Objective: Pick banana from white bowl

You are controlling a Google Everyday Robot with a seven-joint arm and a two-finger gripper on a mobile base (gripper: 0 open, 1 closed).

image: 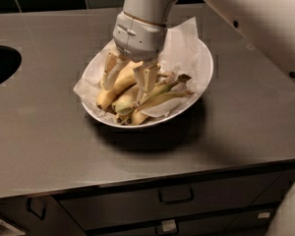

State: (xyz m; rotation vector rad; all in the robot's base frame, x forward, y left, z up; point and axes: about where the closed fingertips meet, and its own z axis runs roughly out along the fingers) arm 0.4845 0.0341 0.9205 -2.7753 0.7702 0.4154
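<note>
Tool point(125, 85) with fingers spread, low inside white bowl point(210, 70), tips near banana point(124, 105).

The wide, shallow white bowl point(207, 77) sat mid-way on the grey metal counter point(49, 146), right of a dark round opening point(0, 65). Crumpled white paper point(187, 43) lined it under a bunch, with the short greenish banana point(124, 105) toward the front. The pale two-finger gripper point(129, 77) hung over the bowl's left half, fingers point(110, 68) apart. Grey drawers point(177, 200) ran below the counter's front edge.
</note>
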